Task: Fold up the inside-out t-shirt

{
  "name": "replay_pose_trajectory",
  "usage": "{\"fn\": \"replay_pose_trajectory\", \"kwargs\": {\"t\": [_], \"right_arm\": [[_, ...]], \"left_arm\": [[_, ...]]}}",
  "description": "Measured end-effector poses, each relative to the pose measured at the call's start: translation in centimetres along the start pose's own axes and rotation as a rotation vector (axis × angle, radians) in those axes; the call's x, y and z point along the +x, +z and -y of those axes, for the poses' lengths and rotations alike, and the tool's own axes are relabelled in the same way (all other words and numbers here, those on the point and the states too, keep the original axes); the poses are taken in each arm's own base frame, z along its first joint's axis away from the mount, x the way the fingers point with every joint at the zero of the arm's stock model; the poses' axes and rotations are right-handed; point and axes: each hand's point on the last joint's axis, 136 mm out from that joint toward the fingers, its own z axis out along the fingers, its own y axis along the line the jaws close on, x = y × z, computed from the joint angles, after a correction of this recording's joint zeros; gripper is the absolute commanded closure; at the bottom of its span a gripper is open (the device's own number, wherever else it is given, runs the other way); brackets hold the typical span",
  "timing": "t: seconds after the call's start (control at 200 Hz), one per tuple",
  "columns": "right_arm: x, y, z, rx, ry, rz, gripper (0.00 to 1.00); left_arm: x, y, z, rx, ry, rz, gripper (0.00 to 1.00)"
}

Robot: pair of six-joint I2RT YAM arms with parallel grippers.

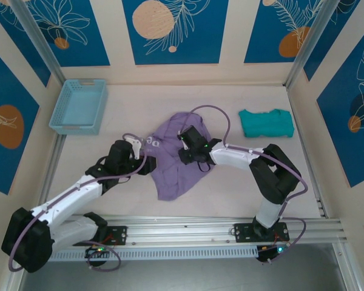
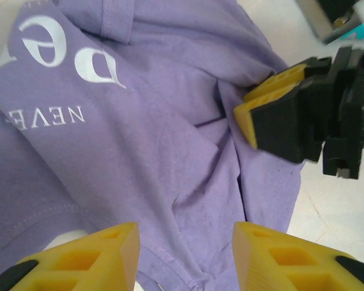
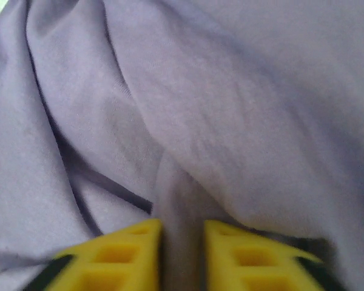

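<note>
The inside-out t-shirt (image 1: 176,160) lies crumpled in the middle of the table, lavender, with mirrored white lettering (image 2: 67,73) showing through. My right gripper (image 3: 182,254) is closing on a raised fold of its fabric, which lies between the yellow fingers. From above, that gripper (image 1: 185,148) sits on the shirt's upper right part; in the left wrist view it (image 2: 250,100) closes on a crease. My left gripper (image 2: 185,257) is open, its fingers (image 2: 103,251) apart just above the shirt's stitched hem, nothing between them. Seen from above, it (image 1: 144,157) is at the shirt's left edge.
A light blue basket (image 1: 79,106) stands at the back left. A teal-green garment (image 1: 266,122) lies folded at the back right. Purple cables (image 1: 221,118) arc over the shirt. Walls (image 1: 182,73) enclose the table on three sides.
</note>
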Motion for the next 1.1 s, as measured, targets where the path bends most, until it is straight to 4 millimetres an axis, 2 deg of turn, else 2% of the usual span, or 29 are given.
{"fn": "replay_pose_trajectory", "kwargs": {"t": [0.135, 0.24, 0.345, 0.53, 0.75, 0.82, 0.925, 1.0, 1.095], "right_arm": [[-0.4, -0.8, 0.4, 0.001, 0.022, 0.018, 0.97], [-0.3, -2.4, 1.3, -0.004, 0.046, 0.043, 0.98], [0.0, -4.3, 2.2, -0.027, 0.079, 0.071, 0.96], [1.6, -6.3, 4.1, -0.082, 0.171, 0.088, 0.95], [4.0, -7.7, 6.5, -0.114, 0.280, 0.090, 0.97], [4.6, -8.2, 6.8, -0.118, 0.299, 0.089, 0.97], [5.4, -8.6, 7.2, -0.114, 0.320, 0.086, 0.97], [6.1, -8.8, 7.4, -0.105, 0.333, 0.075, 0.97], [6.6, -9.0, 7.5, -0.101, 0.338, 0.074, 0.96]], "left_arm": [[1.4, 1.5, 0.4, 0.011, 0.024, -0.059, 0.55], [2.6, 2.6, 1.3, 0.026, 0.068, -0.113, 0.53], [2.9, 3.5, 2.5, 0.052, 0.110, -0.138, 0.52], [2.5, 5.7, 4.6, 0.094, 0.176, -0.161, 0.49], [3.3, 10.0, 5.7, 0.081, 0.260, -0.244, 0.48], [3.6, 11.2, 5.6, 0.059, 0.280, -0.265, 0.56], [3.5, 12.3, 5.4, 0.043, 0.299, -0.275, 0.82], [3.5, 12.4, 5.4, 0.040, 0.295, -0.273, 0.99], [2.7, 12.0, 5.8, 0.053, 0.299, -0.246, 1.00]]}}
